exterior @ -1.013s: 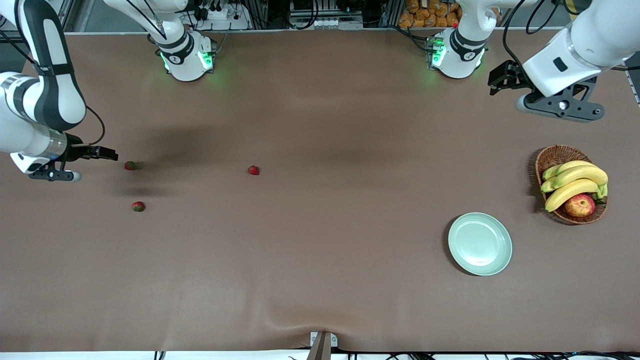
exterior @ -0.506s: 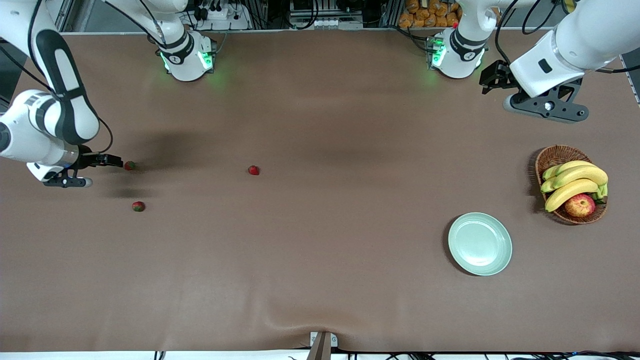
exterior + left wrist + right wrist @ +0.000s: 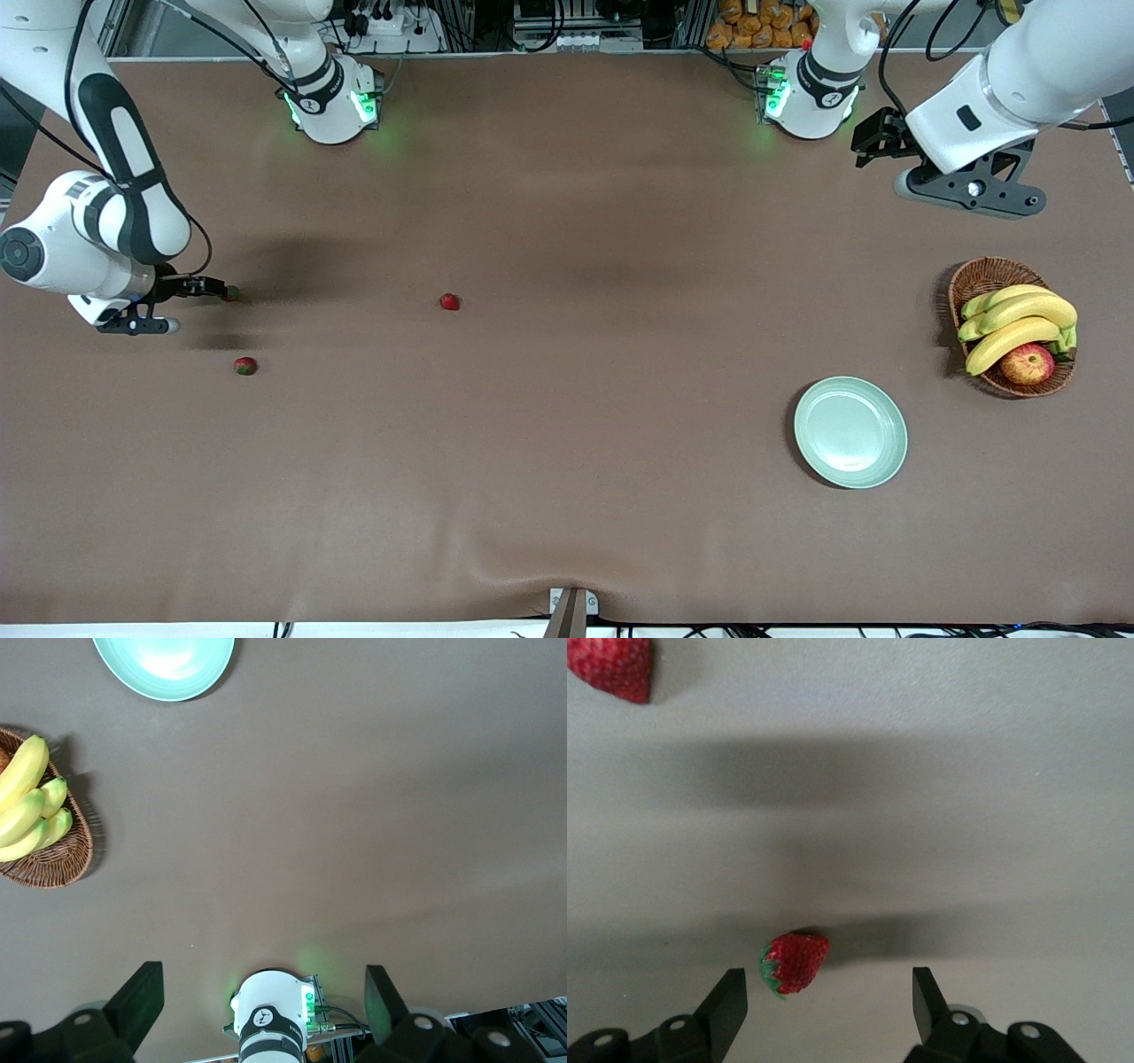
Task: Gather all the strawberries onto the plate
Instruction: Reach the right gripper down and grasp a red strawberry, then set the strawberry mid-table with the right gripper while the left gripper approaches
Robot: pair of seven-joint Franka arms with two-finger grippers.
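Three strawberries lie toward the right arm's end of the table. My right gripper [image 3: 218, 289] is open and low at the first strawberry [image 3: 232, 292]. In the right wrist view that strawberry [image 3: 794, 963] lies on the table between the open fingers [image 3: 728, 1003], closer to one of them and not gripped. A second strawberry [image 3: 245, 365] lies nearer the front camera, and a third strawberry [image 3: 450, 301] lies toward the table's middle. One more berry [image 3: 611, 666] shows in a corner of the right wrist view. The mint-green plate [image 3: 850, 431] holds nothing. My left gripper [image 3: 874, 139] waits open in the air near its base.
A wicker basket [image 3: 974, 276] with bananas and an apple stands beside the plate, farther from the front camera. The left wrist view shows the plate [image 3: 164, 665], the basket [image 3: 53, 859] and the left arm's base [image 3: 270, 1019].
My right gripper has moved toward the left arm's end and lowered, so its fingers now flank the first strawberry. My left arm shifted slightly toward its base.
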